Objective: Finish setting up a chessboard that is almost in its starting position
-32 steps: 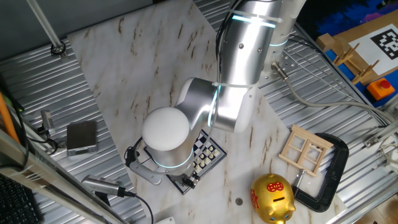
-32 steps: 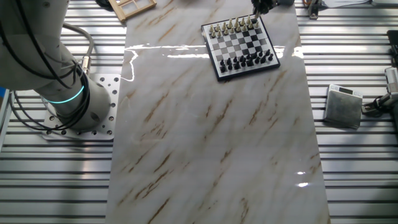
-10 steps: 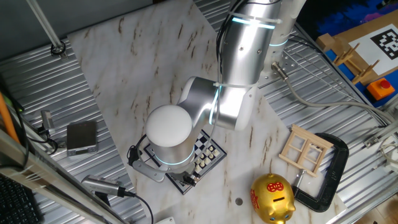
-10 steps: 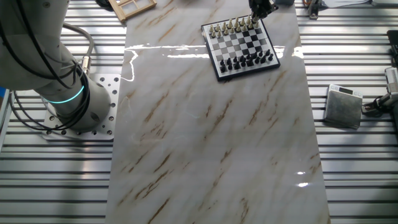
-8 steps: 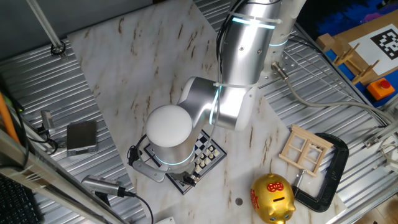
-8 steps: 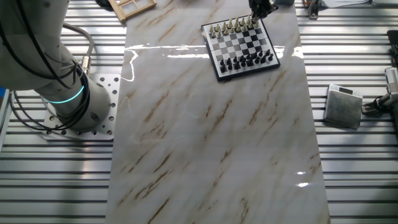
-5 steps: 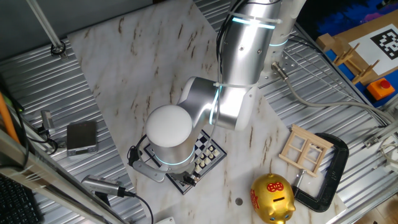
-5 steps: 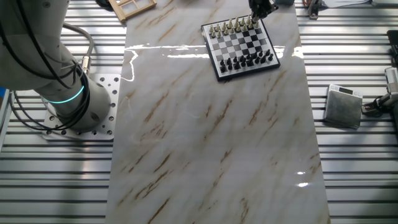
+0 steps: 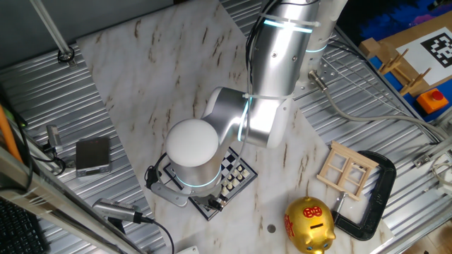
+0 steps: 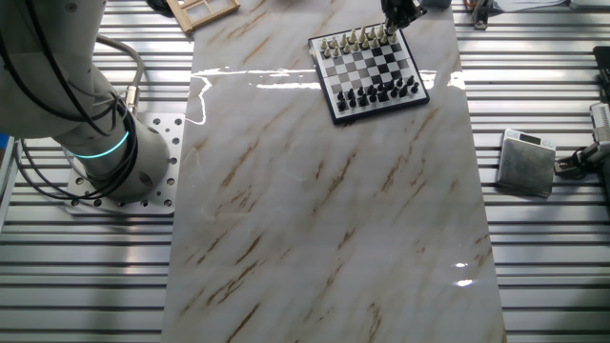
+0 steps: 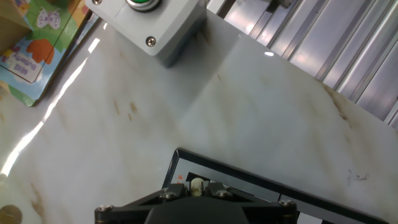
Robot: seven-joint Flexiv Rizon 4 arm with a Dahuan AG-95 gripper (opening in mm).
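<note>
The chessboard lies at the far end of the marble slab, with a row of pale pieces along its far edge and dark pieces along its near edge. My gripper stands over the board's far right corner, at the end of the pale row. In the hand view my gripper has its fingers close on either side of a small pale piece, just inside the board's dark frame. In the one fixed view the arm covers most of the board.
A grey button box and a colourful book lie beyond the board. A gold piggy bank, a pale wooden window frame and a black clamp sit to one side. A grey box lies off the slab.
Since 3.2 s ago my gripper has come down slightly onto the board's far right corner. Over the last second nothing has visibly moved.
</note>
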